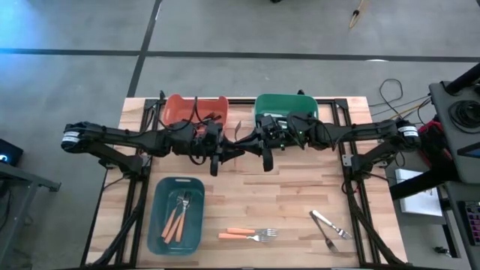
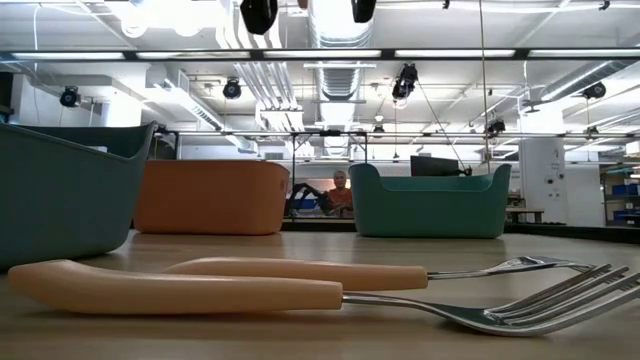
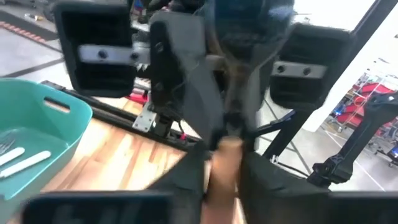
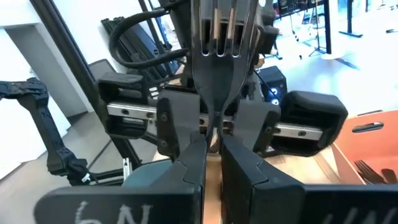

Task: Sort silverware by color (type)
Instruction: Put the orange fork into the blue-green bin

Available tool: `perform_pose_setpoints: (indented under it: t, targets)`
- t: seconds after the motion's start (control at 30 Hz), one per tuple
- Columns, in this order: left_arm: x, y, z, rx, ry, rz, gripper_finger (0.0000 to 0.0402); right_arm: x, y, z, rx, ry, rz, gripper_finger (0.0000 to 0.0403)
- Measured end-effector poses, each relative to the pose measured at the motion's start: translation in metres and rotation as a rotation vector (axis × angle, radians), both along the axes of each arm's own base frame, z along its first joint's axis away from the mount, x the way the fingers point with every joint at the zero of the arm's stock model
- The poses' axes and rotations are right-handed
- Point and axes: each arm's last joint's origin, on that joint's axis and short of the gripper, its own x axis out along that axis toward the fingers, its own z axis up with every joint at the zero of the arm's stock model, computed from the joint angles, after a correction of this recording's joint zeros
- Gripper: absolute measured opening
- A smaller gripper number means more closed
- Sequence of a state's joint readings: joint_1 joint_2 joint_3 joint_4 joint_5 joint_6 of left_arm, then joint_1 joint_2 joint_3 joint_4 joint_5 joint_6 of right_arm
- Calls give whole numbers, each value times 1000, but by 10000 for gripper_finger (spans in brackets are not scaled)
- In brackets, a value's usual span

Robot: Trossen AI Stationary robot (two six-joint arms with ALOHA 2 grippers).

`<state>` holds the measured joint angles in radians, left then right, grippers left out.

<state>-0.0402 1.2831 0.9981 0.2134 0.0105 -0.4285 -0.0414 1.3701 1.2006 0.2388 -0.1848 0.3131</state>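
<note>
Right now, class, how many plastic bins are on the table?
3: an orange bin and a green bin side by side at the table's far edge, and a blue bin front left. None seems hidden.

Wood-plank table (image 1: pixel 285 202) carried: orange bin (image 1: pixel 196 109) & green bin (image 1: pixel 285 106) at far edge, blue bin (image 1: pixel 176 214) near left front. Two orange-handled forks (image 1: pixel 249 234) lay side by side front-centre; silver utensils (image 1: pixel 328 227) front right.
</note>
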Motion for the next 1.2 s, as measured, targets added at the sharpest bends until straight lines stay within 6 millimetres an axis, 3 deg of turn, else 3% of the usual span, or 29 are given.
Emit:
perform_pose_setpoints:
  t: [0.2,0.53,0.77,0.97,1.2]
  targets:
    - [-1,0,1,-28,-1,6,30,0,0,0,25,5,-2,46]
    - [-2,0,1,-61,9,8,30,-1,-1,-2,46,33,-6,155]
    - [-21,1,8,-142,65,23,30,-13,-4,6,39,107,-19,194]
    - [-42,-3,8,-336,188,56,30,-27,-9,16,24,134,-40,198]
    - [-65,-36,4,-652,364,8,30,-37,-16,22,26,135,-67,198]
